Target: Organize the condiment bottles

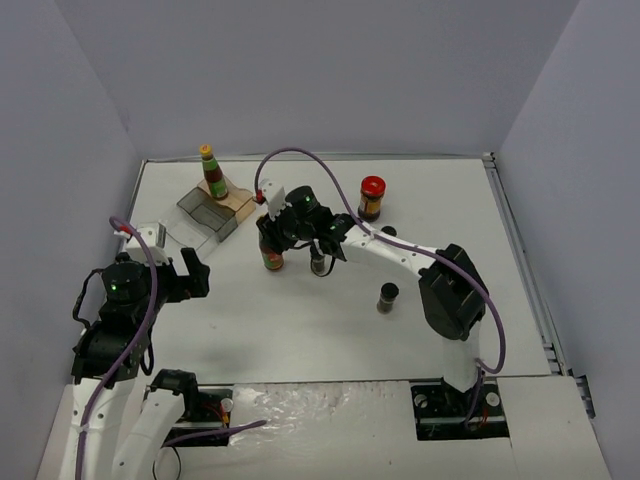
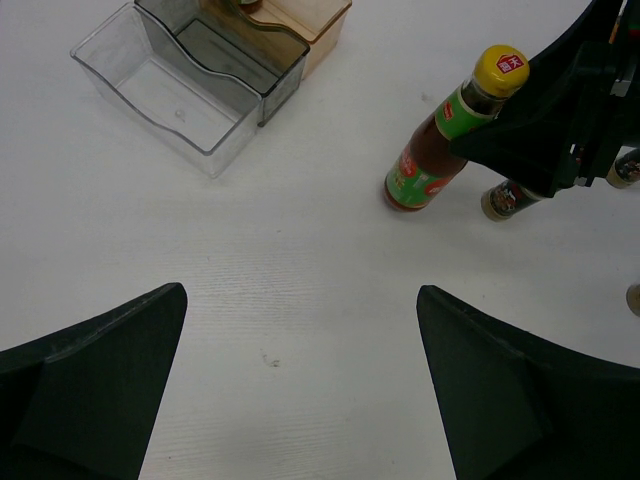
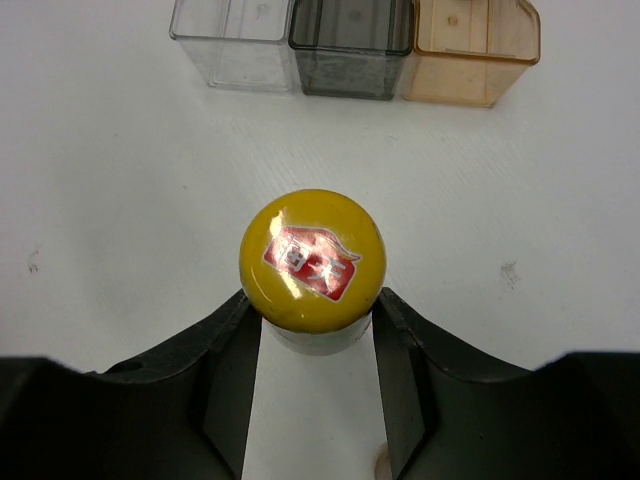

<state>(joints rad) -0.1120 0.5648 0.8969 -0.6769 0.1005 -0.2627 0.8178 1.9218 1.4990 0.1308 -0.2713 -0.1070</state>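
Note:
My right gripper (image 1: 272,234) (image 3: 312,300) is shut on the neck of a slim yellow-capped sauce bottle (image 1: 271,254) (image 3: 312,258), one finger on each side just under the cap. The bottle also shows in the left wrist view (image 2: 436,150), its base at or just above the table. A second yellow-capped bottle (image 1: 212,173) stands on the tan step of the rack. A tiny black-capped spice jar (image 1: 318,263) (image 2: 503,200) stands right of the held bottle, and another (image 1: 387,297) stands nearer. One red-lidded jar (image 1: 372,197) stands at the back. My left gripper (image 1: 195,268) (image 2: 300,295) is open and empty.
The stepped rack (image 1: 208,212) (image 2: 190,85) (image 3: 352,45) has clear, grey and tan compartments and sits at the back left, just beyond the held bottle. The clear and grey compartments hold nothing. Grey walls enclose the white table (image 1: 300,330).

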